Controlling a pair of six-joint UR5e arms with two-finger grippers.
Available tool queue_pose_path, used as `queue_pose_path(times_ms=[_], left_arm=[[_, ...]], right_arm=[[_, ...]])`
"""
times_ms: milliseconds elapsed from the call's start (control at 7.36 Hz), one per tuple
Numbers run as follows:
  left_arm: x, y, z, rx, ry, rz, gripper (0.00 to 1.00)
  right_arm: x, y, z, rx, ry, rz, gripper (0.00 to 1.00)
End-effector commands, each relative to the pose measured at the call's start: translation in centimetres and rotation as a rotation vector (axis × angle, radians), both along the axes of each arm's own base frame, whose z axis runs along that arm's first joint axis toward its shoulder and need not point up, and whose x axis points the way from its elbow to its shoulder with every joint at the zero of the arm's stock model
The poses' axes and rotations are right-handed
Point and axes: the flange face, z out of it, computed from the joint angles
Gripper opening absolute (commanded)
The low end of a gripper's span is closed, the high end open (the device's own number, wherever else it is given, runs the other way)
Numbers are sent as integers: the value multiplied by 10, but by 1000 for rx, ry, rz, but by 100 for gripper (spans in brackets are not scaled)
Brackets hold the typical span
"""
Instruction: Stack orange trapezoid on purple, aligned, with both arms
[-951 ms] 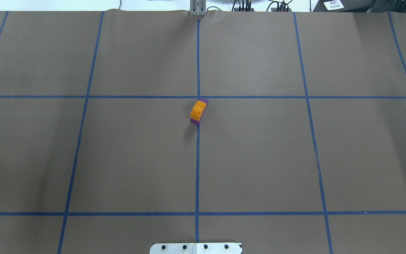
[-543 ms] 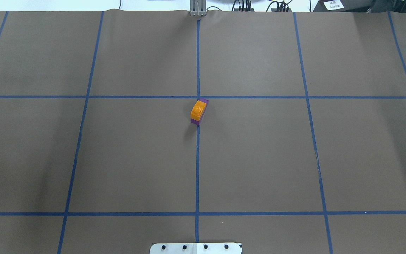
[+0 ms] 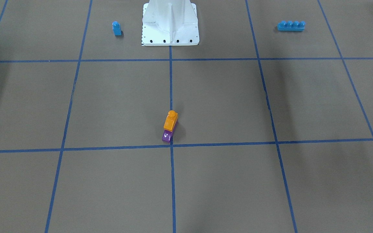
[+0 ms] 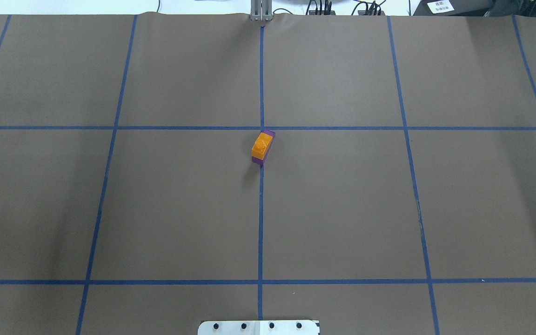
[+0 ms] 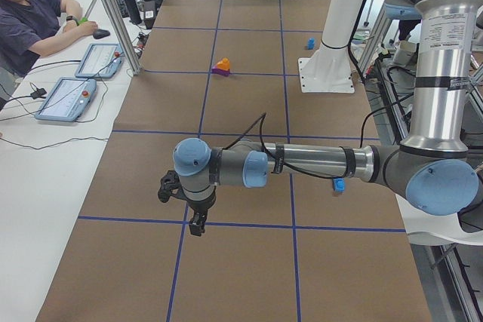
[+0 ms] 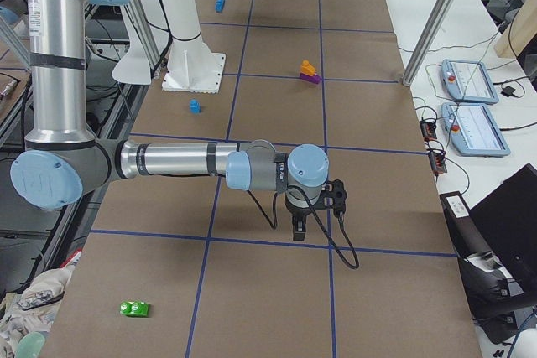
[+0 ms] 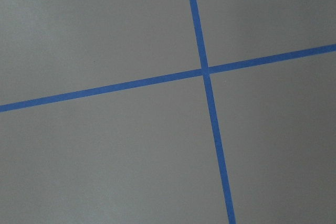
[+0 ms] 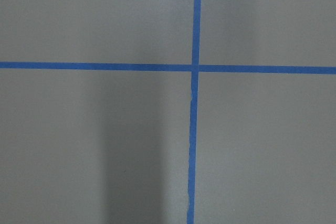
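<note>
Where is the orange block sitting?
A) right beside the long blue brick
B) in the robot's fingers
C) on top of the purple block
C: the orange block rests on the purple block in the middle of the table, far from the long blue brick.

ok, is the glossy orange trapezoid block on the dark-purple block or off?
On: the glossy orange plastic trapezoid block sits atop the dark-purple plastic block, stud up.
</note>
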Motion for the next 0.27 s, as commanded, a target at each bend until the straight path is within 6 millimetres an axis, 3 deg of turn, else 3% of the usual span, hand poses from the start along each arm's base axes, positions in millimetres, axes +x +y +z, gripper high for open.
queue_pose_path(times_ms=[0, 136], left_arm=[[0, 1, 1, -1, -1, 0, 100], [0, 0, 1, -1, -1, 0, 100]], right_arm=[[-1, 0, -2, 3, 0, -1, 100], [0, 0, -2, 3, 0, 0, 100]])
